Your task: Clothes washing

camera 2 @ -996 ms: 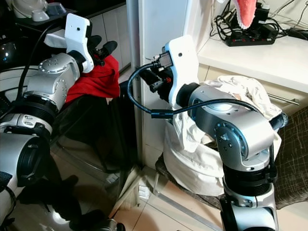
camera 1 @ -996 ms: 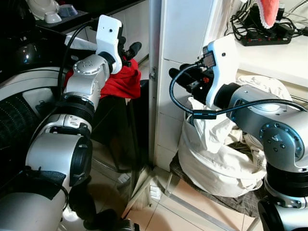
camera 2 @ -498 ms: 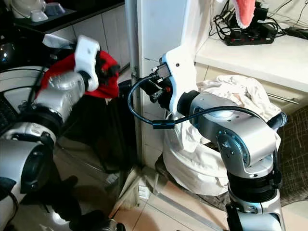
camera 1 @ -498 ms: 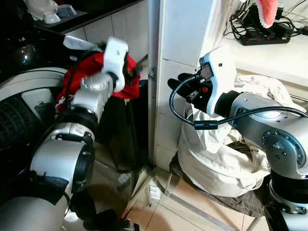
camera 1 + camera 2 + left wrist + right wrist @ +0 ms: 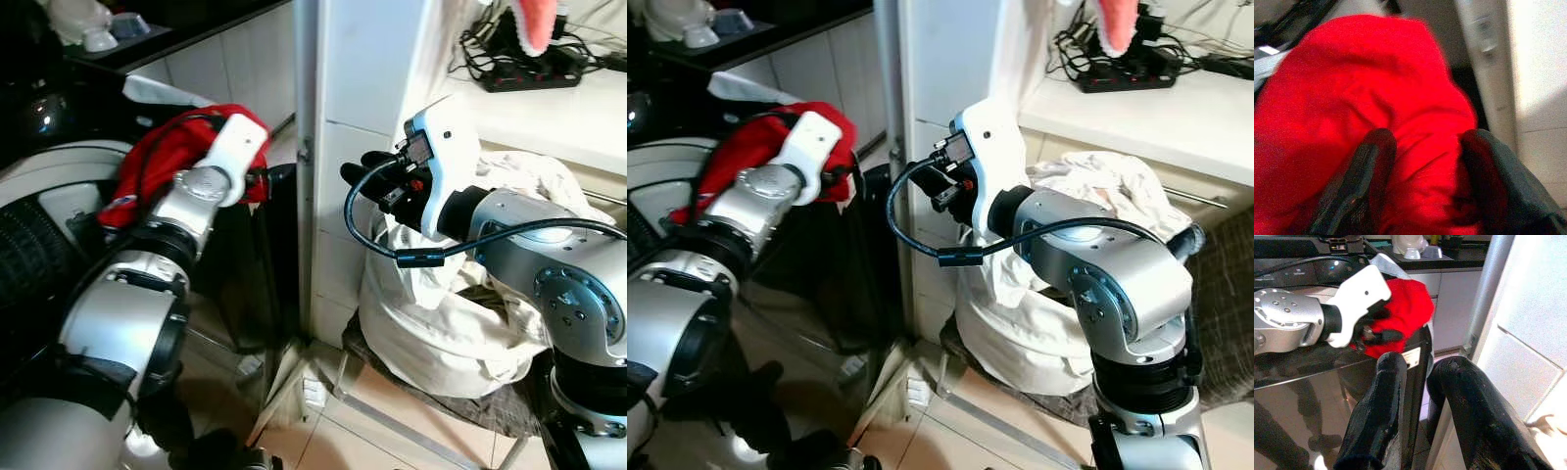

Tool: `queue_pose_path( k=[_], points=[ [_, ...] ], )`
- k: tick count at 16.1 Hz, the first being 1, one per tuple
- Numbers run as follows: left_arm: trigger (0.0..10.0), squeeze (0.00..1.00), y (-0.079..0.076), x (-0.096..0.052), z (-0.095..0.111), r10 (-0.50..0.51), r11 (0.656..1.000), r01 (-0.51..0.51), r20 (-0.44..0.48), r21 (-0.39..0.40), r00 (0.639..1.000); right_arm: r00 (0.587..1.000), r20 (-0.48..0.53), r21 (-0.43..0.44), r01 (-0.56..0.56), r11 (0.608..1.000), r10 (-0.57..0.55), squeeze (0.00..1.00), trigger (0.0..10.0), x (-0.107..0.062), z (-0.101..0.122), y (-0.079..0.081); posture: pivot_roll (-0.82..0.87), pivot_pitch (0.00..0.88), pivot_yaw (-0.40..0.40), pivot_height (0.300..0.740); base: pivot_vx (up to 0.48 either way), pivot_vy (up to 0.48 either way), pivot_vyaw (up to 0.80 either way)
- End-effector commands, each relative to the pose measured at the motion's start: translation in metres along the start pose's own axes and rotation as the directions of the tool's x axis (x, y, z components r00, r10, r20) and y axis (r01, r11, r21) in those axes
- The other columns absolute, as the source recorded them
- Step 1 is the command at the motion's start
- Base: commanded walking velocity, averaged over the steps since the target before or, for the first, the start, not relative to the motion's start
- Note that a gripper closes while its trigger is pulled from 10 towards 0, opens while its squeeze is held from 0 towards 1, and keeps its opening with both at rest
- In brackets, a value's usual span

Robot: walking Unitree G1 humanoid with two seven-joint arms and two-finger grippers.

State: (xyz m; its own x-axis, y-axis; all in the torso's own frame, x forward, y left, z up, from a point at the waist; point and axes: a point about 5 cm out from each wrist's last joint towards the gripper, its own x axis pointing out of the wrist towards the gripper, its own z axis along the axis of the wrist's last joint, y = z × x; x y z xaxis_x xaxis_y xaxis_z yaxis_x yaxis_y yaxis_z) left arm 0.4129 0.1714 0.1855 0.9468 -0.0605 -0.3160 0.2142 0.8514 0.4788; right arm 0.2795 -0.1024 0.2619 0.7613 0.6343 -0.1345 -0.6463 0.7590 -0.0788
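A red garment lies bunched over the top edge of the dark glass washer door, spreading left toward the white machine front. My left gripper is shut on this garment, red cloth packed between both black fingers; from the head its white wrist covers them. My right gripper hovers right of the door beside the tiled pillar. It points at the garment, open by a narrow gap, holding nothing. A white laundry bag sits below my right arm.
The tiled pillar with a metal edge strip stands between door and bag. A white counter at the right carries a power strip and cables, with a pink cloth hanging above. Cups sit on a dark shelf behind the machine.
My left arm swung leftward and its wrist tipped over, dragging the red garment down over the door edge toward the machine. The right gripper shifted slightly left.
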Motion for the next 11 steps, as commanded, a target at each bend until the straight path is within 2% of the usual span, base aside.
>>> queue_pose_path(
  k=[1,2,3,5,6,8,9,11],
  points=[
    [10.0,0.00,0.032,-0.006,-0.018,0.189,0.982,-0.189,-0.096,0.009,0.977,1.000,0.004,-0.021,0.002,1.000,-0.002,0.00,10.0,-0.002,0.002,0.002,-0.06,0.000,0.052,0.740,0.000,0.000,0.00],
    [10.0,0.00,0.041,-0.008,-0.016,0.247,0.969,-0.248,-0.080,-0.005,0.966,1.000,0.004,-0.021,0.005,1.000,-0.004,0.00,10.0,-0.002,0.002,0.001,-0.06,0.000,0.052,0.740,0.000,0.000,0.00],
    [10.0,0.00,0.061,-0.013,-0.013,0.360,0.931,-0.362,-0.048,-0.046,0.932,1.000,0.004,-0.019,0.008,1.000,-0.008,0.00,10.0,-0.002,0.002,0.000,-0.06,0.000,0.051,0.740,0.000,0.000,0.00],
    [10.0,0.00,0.093,-0.026,-0.018,0.545,0.837,-0.547,-0.068,-0.014,0.835,1.000,0.000,-0.019,0.008,1.000,-0.008,0.00,10.0,-0.002,0.001,-0.001,-0.05,0.000,0.043,0.740,0.000,0.000,0.00],
    [10.0,0.00,0.098,-0.028,-0.019,0.575,0.817,-0.577,-0.069,0.004,0.815,1.000,-0.001,-0.019,0.008,1.000,-0.008,0.00,10.0,-0.002,0.001,-0.001,-0.05,0.000,0.041,0.740,0.000,0.000,0.00],
    [10.0,0.00,0.114,-0.037,-0.013,0.703,0.709,-0.700,-0.004,0.081,0.712,1.000,-0.002,-0.021,0.018,1.000,-0.018,0.00,10.0,-0.001,0.001,-0.002,-0.05,0.000,0.041,0.740,0.000,0.000,0.00],
    [10.0,0.00,0.114,-0.038,-0.007,0.735,0.673,-0.734,0.036,0.089,0.677,1.000,0.003,-0.019,0.030,0.999,-0.030,0.00,10.0,-0.001,0.002,-0.004,-0.05,0.000,0.042,0.740,0.000,0.000,0.00],
    [10.0,0.00,0.113,-0.040,0.004,0.764,0.632,-0.773,0.118,0.058,0.634,0.995,0.027,-0.012,0.101,0.995,-0.101,0.00,10.0,-0.002,0.005,-0.011,-0.06,0.000,0.047,0.740,0.000,0.000,0.00]
  ],
)
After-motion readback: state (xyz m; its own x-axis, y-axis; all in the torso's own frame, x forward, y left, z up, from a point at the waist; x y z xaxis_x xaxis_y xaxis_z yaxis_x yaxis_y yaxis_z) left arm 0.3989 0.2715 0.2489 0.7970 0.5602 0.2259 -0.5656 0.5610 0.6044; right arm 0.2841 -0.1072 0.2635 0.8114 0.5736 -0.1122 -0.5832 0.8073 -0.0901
